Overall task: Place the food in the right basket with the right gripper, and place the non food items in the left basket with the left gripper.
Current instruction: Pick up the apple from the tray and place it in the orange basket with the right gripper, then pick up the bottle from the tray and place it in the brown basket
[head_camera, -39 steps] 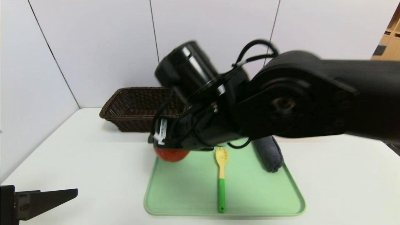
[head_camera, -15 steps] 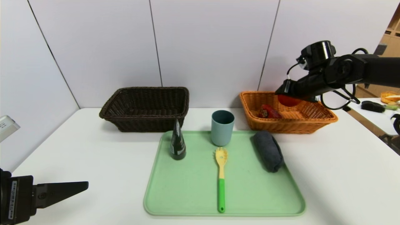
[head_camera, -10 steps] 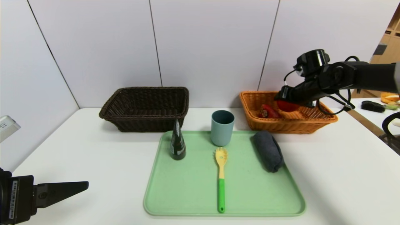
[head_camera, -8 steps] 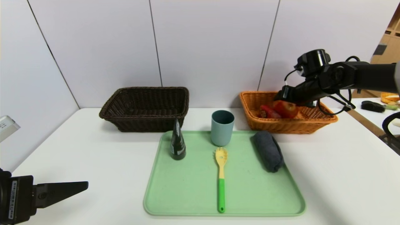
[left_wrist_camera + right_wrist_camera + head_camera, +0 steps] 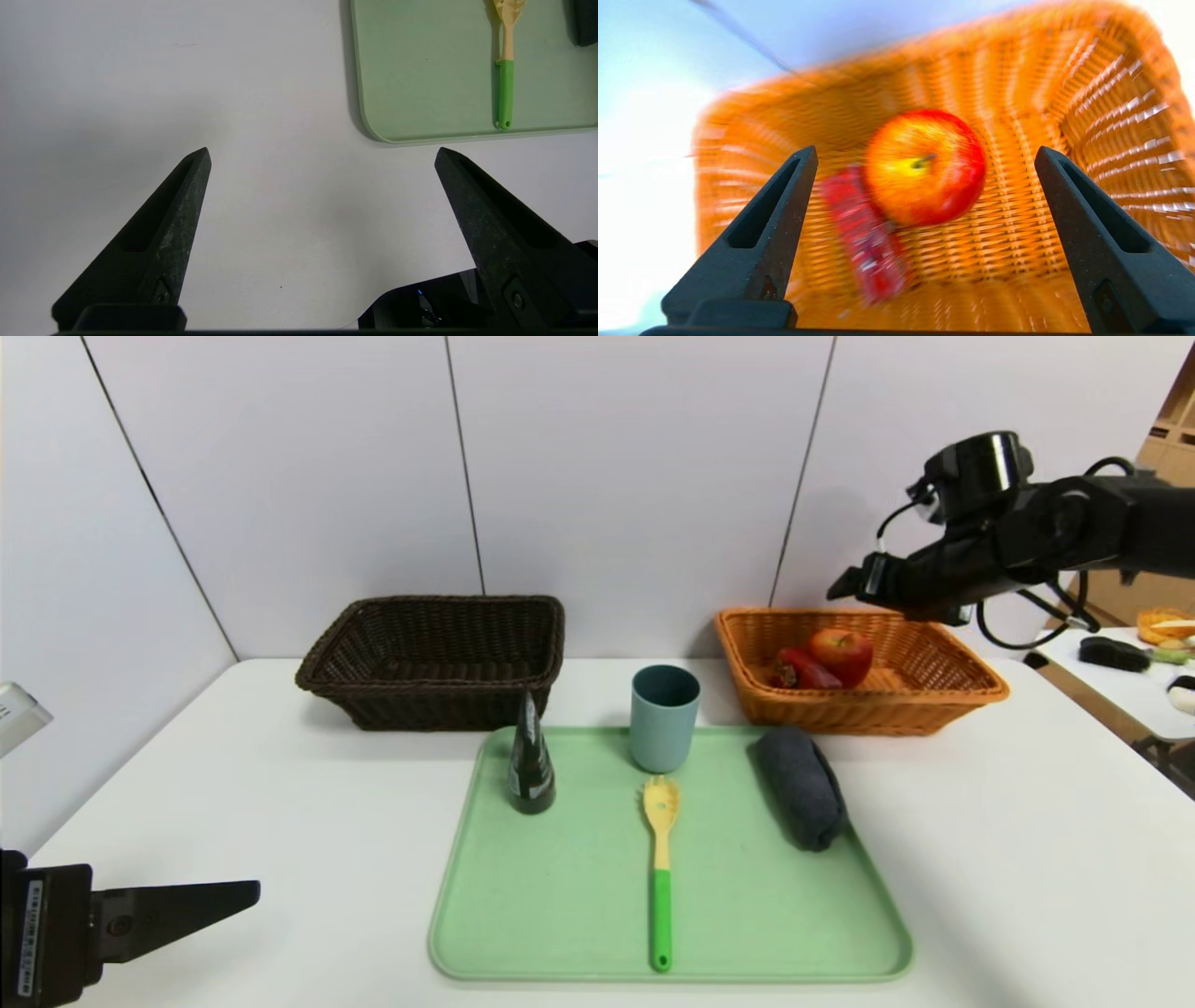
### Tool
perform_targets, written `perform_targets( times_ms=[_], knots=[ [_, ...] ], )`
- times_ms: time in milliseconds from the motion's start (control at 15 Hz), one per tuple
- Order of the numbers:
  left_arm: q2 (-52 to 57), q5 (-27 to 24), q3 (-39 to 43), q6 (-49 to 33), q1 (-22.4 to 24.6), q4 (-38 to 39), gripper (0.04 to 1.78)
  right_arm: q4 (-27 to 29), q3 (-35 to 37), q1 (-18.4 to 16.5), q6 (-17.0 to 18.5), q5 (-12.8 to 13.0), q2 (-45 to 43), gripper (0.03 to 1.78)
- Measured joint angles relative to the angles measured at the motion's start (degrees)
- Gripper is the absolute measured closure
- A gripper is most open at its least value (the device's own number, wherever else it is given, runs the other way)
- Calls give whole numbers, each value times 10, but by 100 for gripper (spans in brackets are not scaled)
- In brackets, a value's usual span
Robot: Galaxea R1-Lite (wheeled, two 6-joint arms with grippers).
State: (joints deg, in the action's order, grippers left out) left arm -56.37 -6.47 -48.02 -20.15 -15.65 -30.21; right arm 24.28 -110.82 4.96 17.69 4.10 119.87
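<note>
White bench against pale wall panels: apple [image 5: 842, 654] and red item [image 5: 796, 669] lie touching inside the orange basket [image 5: 971, 691] at the far right, with the right claw [image 5: 845, 584] spread empty above them, so the food looks finished. Bottle [image 5: 531, 761], cup [image 5: 664, 717], pasta spoon [image 5: 661, 868] and rolled cloth [image 5: 801, 786] sit on the green tray [image 5: 551, 915], dark basket [image 5: 435, 656] behind its far-left corner. Left claw [image 5: 322, 158], spread, waits at the bench's near-left corner; bottle lies nearest that side, spoon's long axis running near-to-far.
</note>
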Motion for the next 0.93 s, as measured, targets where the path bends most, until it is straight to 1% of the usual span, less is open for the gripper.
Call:
perform_targets(
  times_ms=[67,200,267,333,467,533,600,667,733,867,933],
  knots=[
    [0,0,-4,1,0,1,13,2,-1,7,-2,-8,-21,19],
    [-4,0,-20,1,0,-2,13,2,-1,21,-5,-40,-64,17],
    [-9,0,-31,1,-2,-2,13,3,3,29,-7,-50,-85,16],
    [-16,0,-43,-1,-8,-2,13,3,12,36,-12,-55,-107,15],
    [-35,1,-72,-7,-36,-1,13,2,49,46,-37,-59,-149,14],
    [-47,3,-88,-16,-54,0,13,1,76,49,-56,-59,-174,13],
    [-63,9,-105,-28,-80,0,13,0,100,54,-68,-58,-196,13],
    [-80,20,-123,-43,-109,1,13,-2,117,61,-65,-54,-215,13],
    [-100,39,-140,-59,-143,3,13,-5,128,67,-49,-49,-231,12],
    [-151,93,-168,-97,-211,20,13,-6,150,74,-28,-49,-259,12],
    [-180,124,-175,-110,-239,43,13,-7,173,76,-26,-50,-274,12]
  ],
)
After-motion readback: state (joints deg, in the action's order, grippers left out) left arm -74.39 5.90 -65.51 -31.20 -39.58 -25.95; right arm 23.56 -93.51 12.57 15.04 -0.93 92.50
